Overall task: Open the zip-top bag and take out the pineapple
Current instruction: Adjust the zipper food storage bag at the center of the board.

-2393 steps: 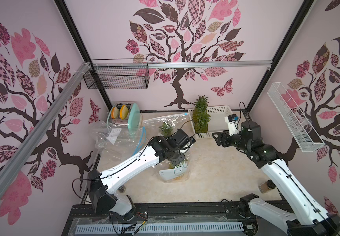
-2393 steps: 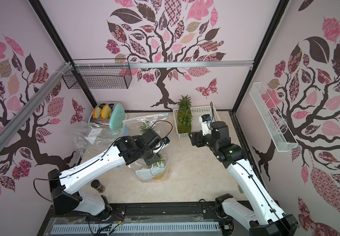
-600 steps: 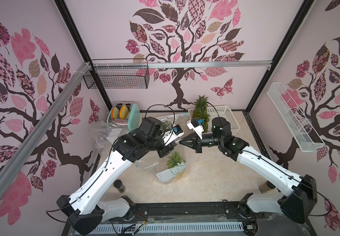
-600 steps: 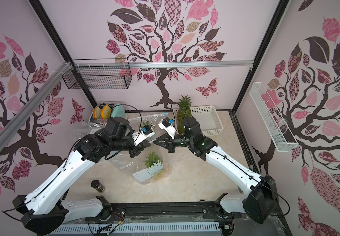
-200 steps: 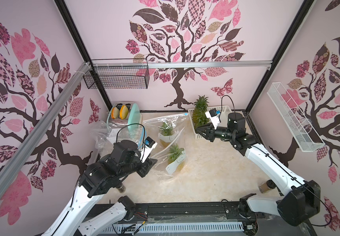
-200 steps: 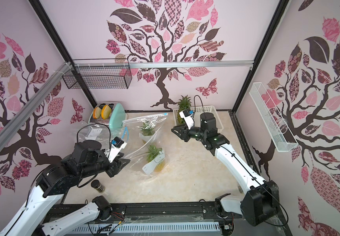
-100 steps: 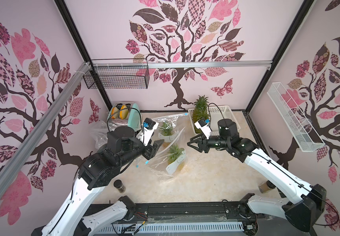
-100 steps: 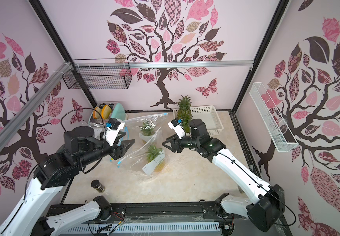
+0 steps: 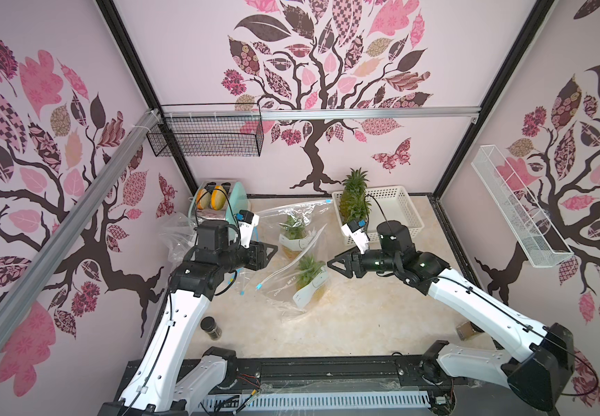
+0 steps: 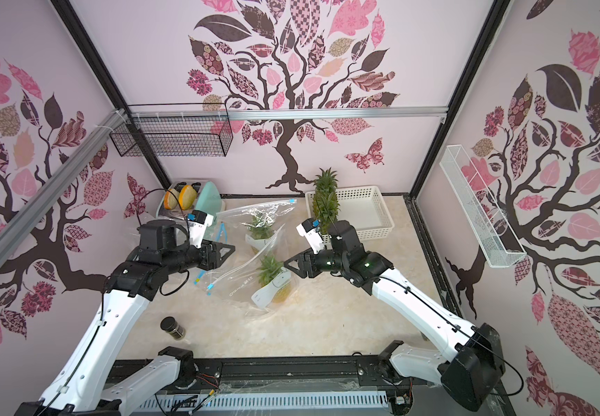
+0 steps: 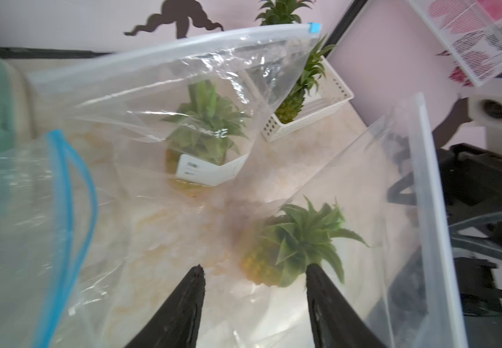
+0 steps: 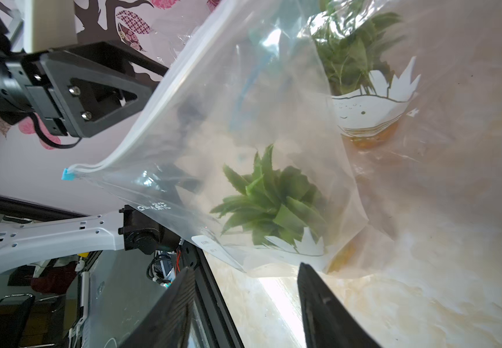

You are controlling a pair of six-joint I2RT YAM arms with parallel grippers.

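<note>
Closing in: left pincer (image 9: 269,252) and right pincer (image 9: 332,264), one second ago apart near frame's middle and by basket (image 9: 399,201), now flank zip-top bag (image 9: 284,284) at frame centre on desk (image 9: 363,317). Both jaws wide, gripping nothing. Pineapple (image 9: 309,270) inside bag; zip slider is run to left end, so opening step has begun.

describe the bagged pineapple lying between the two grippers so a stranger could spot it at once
Start at the white basket at the back of the table; two clear zip-top bags sit before it. Your pineapple is in the nearer bag, between the left gripper and right gripper. Unlike the farther bag, this one's blue slider points toward the left arm.
</note>
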